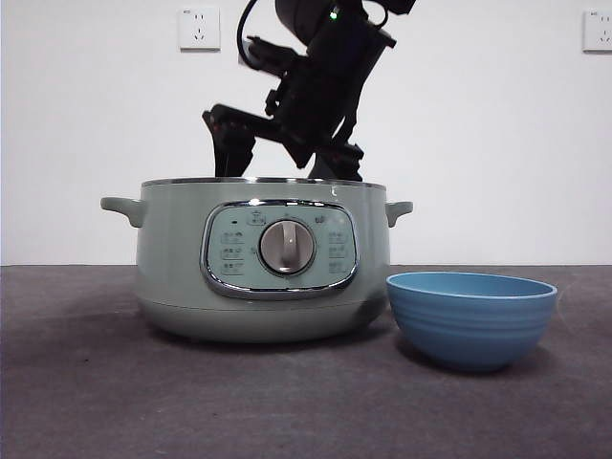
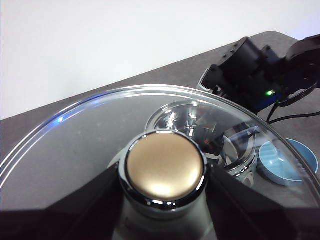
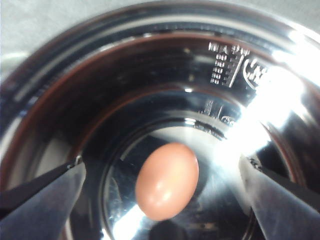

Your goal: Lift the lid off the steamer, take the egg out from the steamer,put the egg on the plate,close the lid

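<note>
Down inside the steamer (image 1: 182, 258), the egg (image 3: 167, 181) is lying on the shiny bottom, smooth, fragile, apt to roll; the right end effector (image 3: 165, 192), spread wide, is straddling its sides. Left end effector (image 2: 162, 185) is clamping the lid (image 2: 90, 135) by its knob.

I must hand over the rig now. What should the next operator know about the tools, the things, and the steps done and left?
Left tool: shut on the lid's knob, holding the lid lifted off the steamer.
Right tool: open, reaching down into the steamer, jaws on either side of the egg, not yet gripping it.
The egg lies on the shiny pot floor. The plate stands on the table beside the steamer, with nothing seen in it.
Done: lid off.
Left: grasp the egg, put it on the plate, close the lid.
</note>
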`<move>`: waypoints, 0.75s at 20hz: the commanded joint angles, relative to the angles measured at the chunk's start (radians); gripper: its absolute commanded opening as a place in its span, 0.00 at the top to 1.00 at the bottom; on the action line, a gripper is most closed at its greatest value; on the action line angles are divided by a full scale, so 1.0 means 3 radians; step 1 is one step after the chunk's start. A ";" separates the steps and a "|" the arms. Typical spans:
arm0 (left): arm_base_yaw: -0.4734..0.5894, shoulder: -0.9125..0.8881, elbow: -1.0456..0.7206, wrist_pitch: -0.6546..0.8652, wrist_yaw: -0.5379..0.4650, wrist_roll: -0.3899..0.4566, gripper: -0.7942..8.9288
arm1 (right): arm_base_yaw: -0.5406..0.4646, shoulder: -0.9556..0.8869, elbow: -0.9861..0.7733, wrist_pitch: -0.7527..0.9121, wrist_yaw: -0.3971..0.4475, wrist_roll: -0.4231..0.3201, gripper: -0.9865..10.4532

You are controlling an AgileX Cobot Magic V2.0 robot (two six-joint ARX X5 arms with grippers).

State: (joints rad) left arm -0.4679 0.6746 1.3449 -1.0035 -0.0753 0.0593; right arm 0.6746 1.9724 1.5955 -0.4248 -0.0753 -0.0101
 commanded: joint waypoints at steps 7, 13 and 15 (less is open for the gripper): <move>-0.0006 -0.0033 0.0065 0.0123 0.0006 -0.0009 0.93 | 0.0011 0.0379 0.0003 0.0018 0.0013 -0.0017 0.39; -0.0006 -0.0033 0.0065 0.0071 0.0004 0.0055 0.93 | 0.0011 0.0408 0.0003 0.0112 -0.0006 0.0131 0.67; -0.0006 -0.0033 0.0065 0.0070 0.0004 0.0066 0.93 | 0.0011 0.0408 0.0003 0.0109 -0.0010 0.0135 0.70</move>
State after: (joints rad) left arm -0.4679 0.6746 1.3449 -1.0286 -0.0753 0.0677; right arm 0.6746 2.0750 1.5959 -0.3920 -0.0776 0.0193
